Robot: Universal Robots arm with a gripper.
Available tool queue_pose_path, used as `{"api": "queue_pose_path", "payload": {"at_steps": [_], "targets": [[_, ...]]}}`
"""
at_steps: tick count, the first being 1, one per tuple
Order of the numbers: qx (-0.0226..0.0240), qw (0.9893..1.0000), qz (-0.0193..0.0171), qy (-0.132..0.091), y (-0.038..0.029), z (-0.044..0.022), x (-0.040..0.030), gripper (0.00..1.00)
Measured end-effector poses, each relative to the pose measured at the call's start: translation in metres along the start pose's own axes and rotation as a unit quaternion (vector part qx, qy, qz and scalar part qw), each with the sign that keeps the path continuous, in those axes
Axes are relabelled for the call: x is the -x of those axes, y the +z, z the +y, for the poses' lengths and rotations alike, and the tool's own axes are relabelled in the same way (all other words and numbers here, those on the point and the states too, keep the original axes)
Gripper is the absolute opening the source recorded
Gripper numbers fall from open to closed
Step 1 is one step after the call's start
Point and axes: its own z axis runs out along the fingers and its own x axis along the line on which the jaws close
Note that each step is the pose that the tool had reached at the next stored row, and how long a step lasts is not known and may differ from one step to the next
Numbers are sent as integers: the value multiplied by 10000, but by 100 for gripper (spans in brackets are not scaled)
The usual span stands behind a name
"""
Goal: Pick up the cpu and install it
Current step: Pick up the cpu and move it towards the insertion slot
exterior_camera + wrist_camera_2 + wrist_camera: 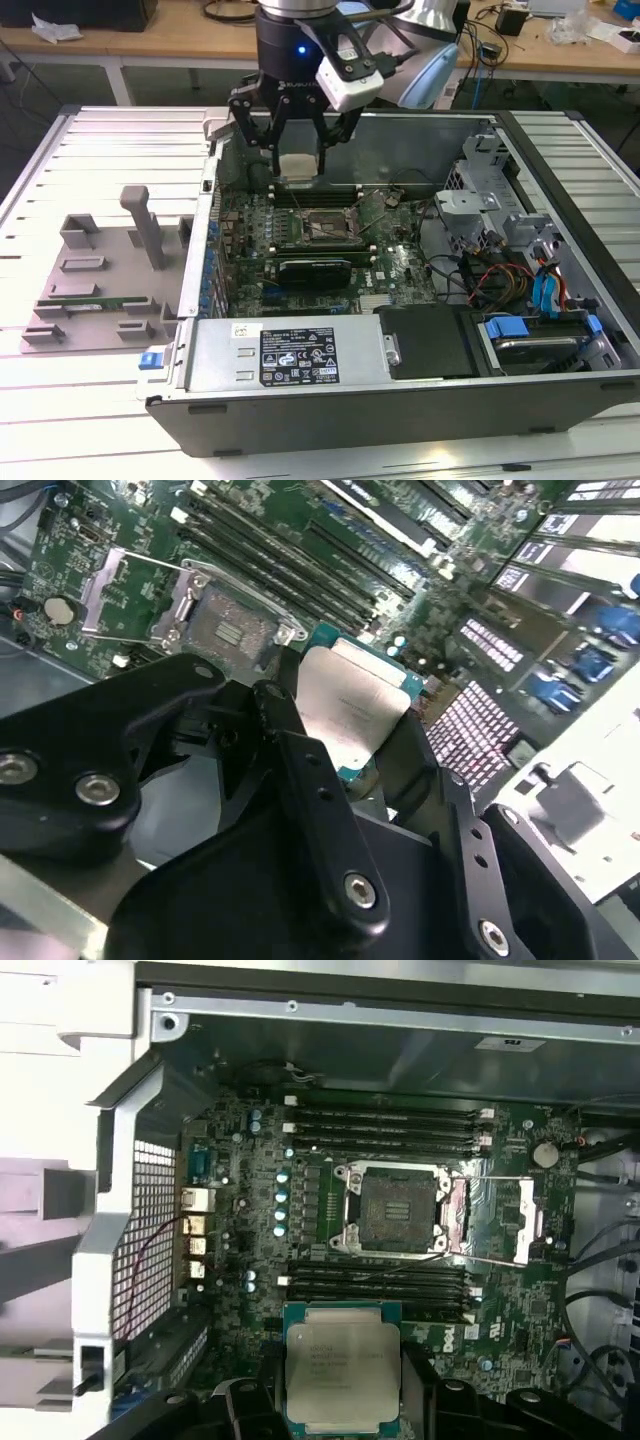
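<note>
The cpu (343, 1365) is a small flat chip with a silver-grey metal lid that carries faint print. The lid sits on a teal-green board that shows as a thin border around it. It is very nearly square, so its long axis is barely marked. It lies level with the lid facing up, and in the first wrist view its edges run parallel to the frame of the socket (398, 1210).

The claw (343, 1392) is closed part-way onto the cpu, with black fingers (262, 1400) pressing two opposite edges. In the second wrist view the cpu (350, 705) is likewise pinched between two dark fingers (290, 745).

In the exterior view the claw (300, 170) holds the cpu (300, 163) in the air above the socket (325, 228), a little toward the exterior view's left of it. The cpu is apart from the socket and not seated in it.

There is one cpu, one claw and one socket. The socket's single metal cover (500, 1220) is swung open beside it. Two banks of long memory slots (385, 1130) flank the socket, one on each side. One round coin battery (545, 1153) sits near the open cover. One grey parts holder (100, 270) lies well apart from the socket, outside the computer case (400, 400).
</note>
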Motion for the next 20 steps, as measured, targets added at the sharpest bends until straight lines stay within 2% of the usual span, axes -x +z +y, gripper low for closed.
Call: {"api": "queue_pose_path", "payload": {"at_steps": [4,9,15,20], "targets": [[-1,10000,8,-1,33,27,77,55],[-1,10000,21,-1,110,57,190,55],[0,10000,29,-2,181,79,273,55],[-2,10000,31,-2,222,86,309,55]]}}
